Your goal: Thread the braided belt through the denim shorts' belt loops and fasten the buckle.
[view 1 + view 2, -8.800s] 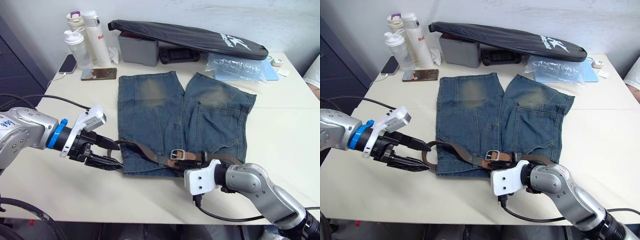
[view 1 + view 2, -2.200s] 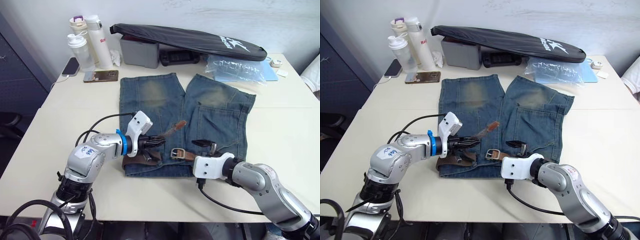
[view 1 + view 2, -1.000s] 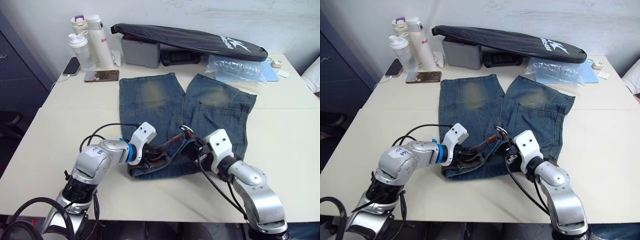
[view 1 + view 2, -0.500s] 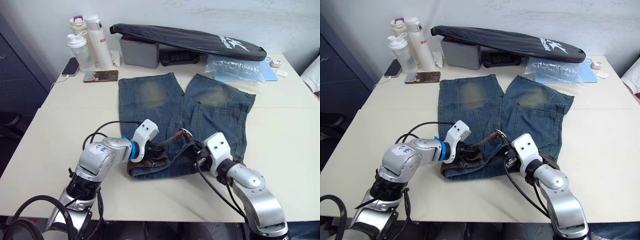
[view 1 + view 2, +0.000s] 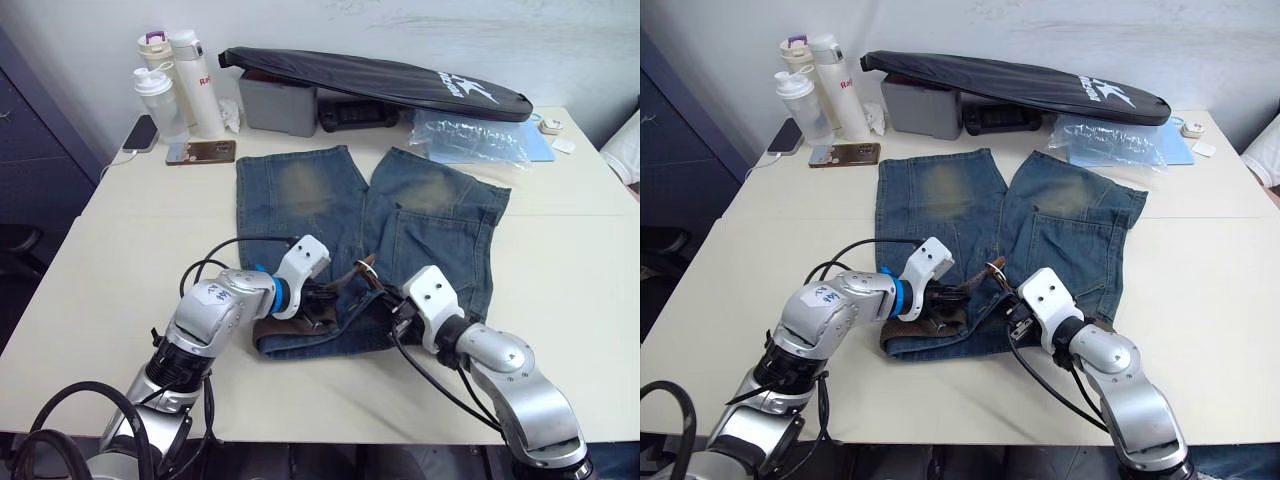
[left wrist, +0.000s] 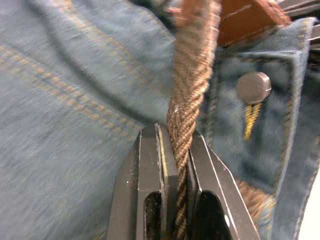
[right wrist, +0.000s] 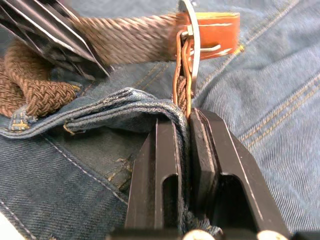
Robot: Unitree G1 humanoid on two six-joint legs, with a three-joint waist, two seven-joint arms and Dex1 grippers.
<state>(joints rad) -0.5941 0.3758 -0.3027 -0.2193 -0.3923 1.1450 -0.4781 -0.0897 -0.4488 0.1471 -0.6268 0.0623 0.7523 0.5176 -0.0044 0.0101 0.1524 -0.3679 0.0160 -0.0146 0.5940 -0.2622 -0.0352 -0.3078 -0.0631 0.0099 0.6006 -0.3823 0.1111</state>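
The denim shorts (image 5: 330, 215) lie flat on the table with the waistband toward me, bunched up between my two grippers. My left gripper (image 6: 175, 132) is shut on the braided belt (image 6: 192, 65), just short of the shorts' metal button (image 6: 254, 87). My right gripper (image 7: 182, 117) is shut on the belt's strap right below the buckle (image 7: 192, 30), with a fold of waistband (image 7: 125, 107) caught between the fingers too. The buckle stands raised off the denim beside a tan leather tip (image 7: 217, 27). More belt coils at the waistband (image 5: 290, 325). The belt loops are hidden in the bunched cloth.
At the table's far side stand bottles (image 5: 180, 75), a phone (image 5: 200, 152), a grey box (image 5: 275, 100), a long black bag (image 5: 380, 75) and a clear plastic bag (image 5: 470, 135). Black cables trail from both arms (image 5: 430, 370).
My left gripper has moved down and well to the right, closer to the right gripper, now holding the belt. The right gripper has moved and turned, and the buckle now stands raised.
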